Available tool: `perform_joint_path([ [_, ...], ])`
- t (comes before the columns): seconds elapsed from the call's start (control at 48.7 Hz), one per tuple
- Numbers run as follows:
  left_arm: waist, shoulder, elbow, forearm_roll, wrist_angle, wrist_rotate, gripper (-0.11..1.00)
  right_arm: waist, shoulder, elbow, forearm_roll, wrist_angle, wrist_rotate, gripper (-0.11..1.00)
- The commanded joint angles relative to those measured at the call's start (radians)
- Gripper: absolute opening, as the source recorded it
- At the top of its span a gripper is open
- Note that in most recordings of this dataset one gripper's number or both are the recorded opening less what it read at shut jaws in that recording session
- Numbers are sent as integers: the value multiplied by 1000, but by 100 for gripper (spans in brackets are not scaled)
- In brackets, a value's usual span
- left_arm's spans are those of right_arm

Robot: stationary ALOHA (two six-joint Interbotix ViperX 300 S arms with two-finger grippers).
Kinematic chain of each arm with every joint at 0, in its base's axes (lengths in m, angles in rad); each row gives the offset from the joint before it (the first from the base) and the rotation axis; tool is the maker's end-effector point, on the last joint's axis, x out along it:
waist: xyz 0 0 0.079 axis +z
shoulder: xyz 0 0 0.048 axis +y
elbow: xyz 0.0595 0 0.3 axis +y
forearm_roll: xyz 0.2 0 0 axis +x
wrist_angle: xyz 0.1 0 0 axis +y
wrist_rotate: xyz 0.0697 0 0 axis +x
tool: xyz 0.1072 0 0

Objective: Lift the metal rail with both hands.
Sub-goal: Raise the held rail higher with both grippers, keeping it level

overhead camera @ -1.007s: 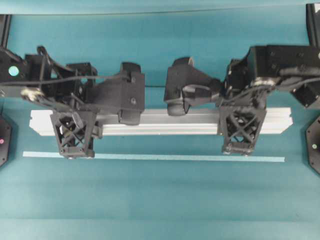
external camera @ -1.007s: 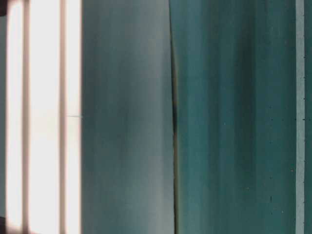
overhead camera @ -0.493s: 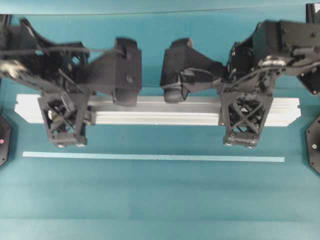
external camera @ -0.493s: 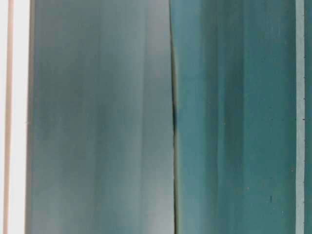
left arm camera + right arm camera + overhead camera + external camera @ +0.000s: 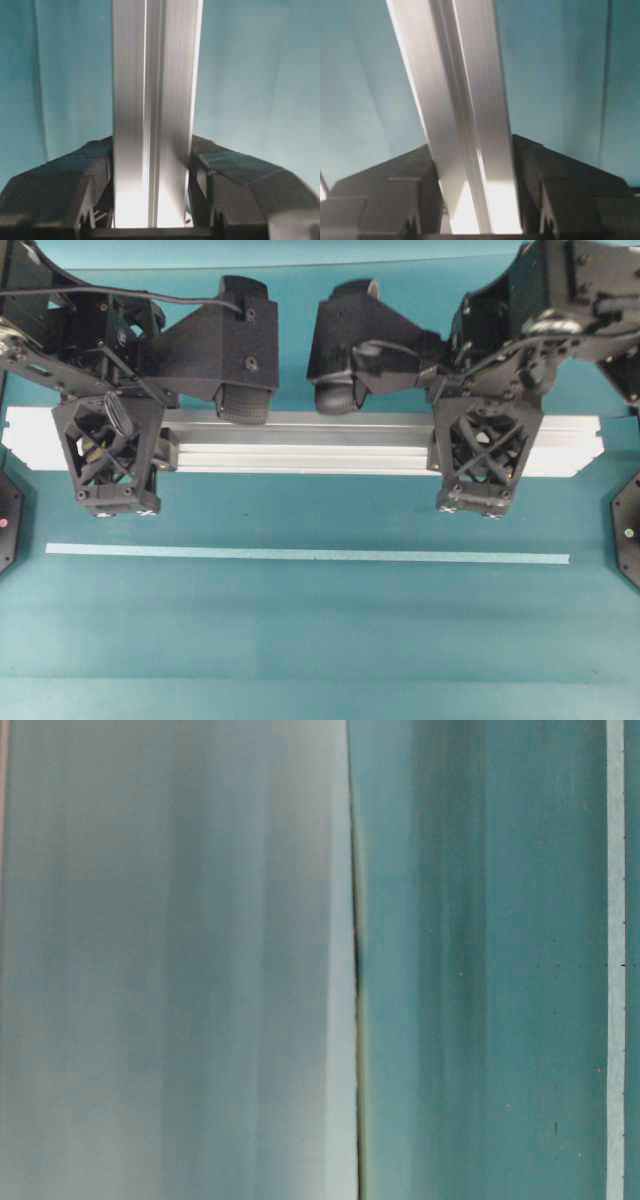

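Nearest on the teal counter point(image 5: 320, 640) lies a pale tape strip point(image 5: 300, 554). Beyond it, the left gripper point(image 5: 108, 455) and right gripper point(image 5: 485, 455) each clamp their fingers point(image 5: 235, 180) on the metal rail point(image 5: 320, 444), gripping near opposite ends, likely to keep it level.

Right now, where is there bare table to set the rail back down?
Bare table runs wide below the tape strip. A narrower bare band separates strip and metal rail. Crowded above: the left gripper and right gripper clamp the rail.
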Motion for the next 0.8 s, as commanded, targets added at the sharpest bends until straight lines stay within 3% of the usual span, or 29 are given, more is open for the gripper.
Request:
perform_joint_path([
  [0.0, -2, -5, -51, 5, -17, -2, 36, -5, -2, -55, 9, -17, 17, 44],
  [0.39, -2, 8, -115, 5, 6, -2, 36, -5, 0, -72, 25, -14, 18, 44],
  [0.781, -2, 8, -98, 5, 11, -6, 36, -8, -5, -41, 34, -12, 15, 44],
])
